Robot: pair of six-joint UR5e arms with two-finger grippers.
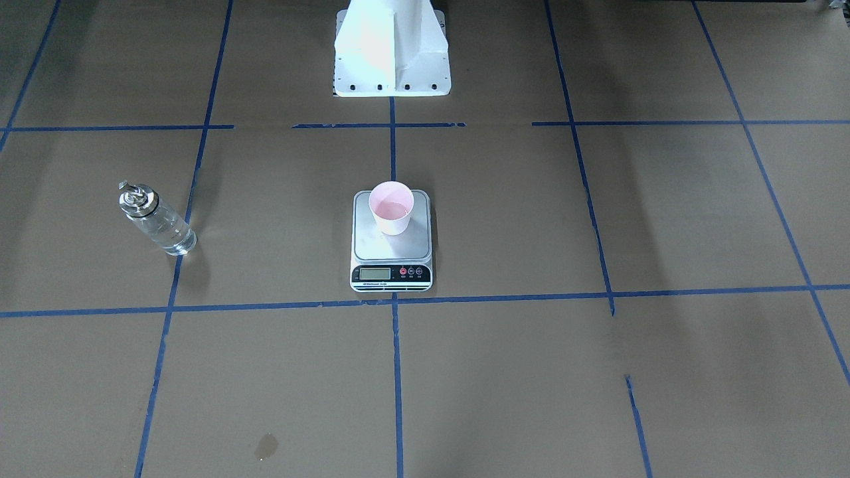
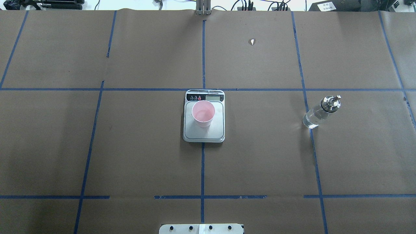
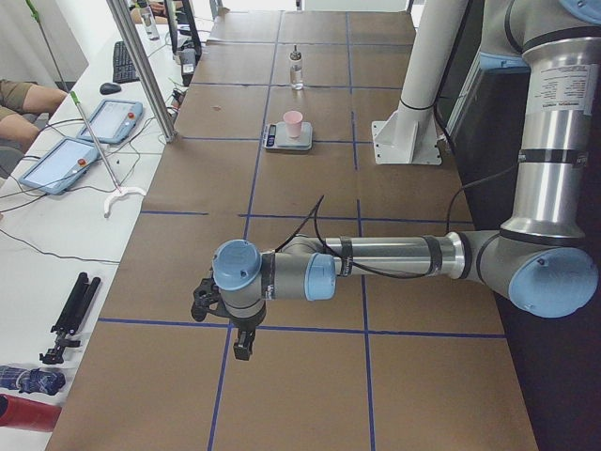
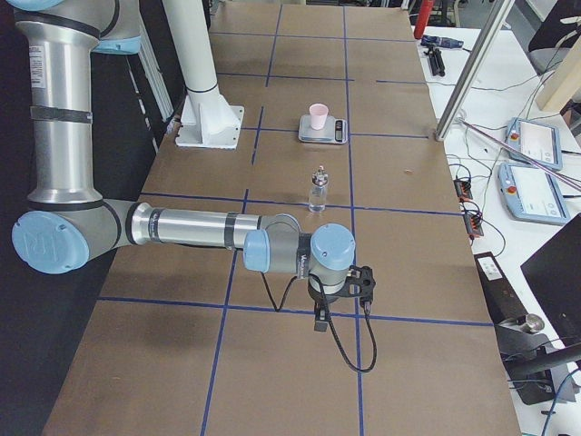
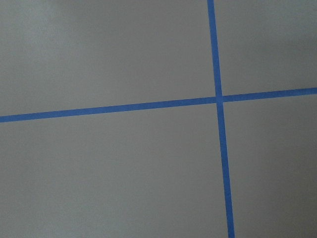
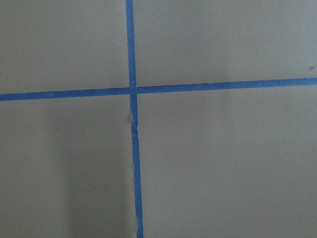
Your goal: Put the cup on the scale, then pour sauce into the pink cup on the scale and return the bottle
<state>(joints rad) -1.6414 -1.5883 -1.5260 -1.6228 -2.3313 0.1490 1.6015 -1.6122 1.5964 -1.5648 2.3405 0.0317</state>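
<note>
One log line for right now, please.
cup: upright on scale, seemingly holds liquid | bottle: upright on table, ungripped | left gripper: far off, state unclear | right gripper: same

Opposed overhead and front cameras share the scale (image 1: 392, 249); wrist cameras seemingly downward.

The desk (image 2: 146, 146) is covered in matt brown paper, gridded with smooth blue tape (image 2: 202, 169). The scale (image 2: 214, 131) has a brushed steel platform, dully reflective, and a glossy black plastic front strip. The cup (image 2: 203, 113) looks like matt pale pink paper. The bottle (image 2: 313, 117) is clear glass under a shiny, polished metal cap (image 2: 330, 103).
</note>
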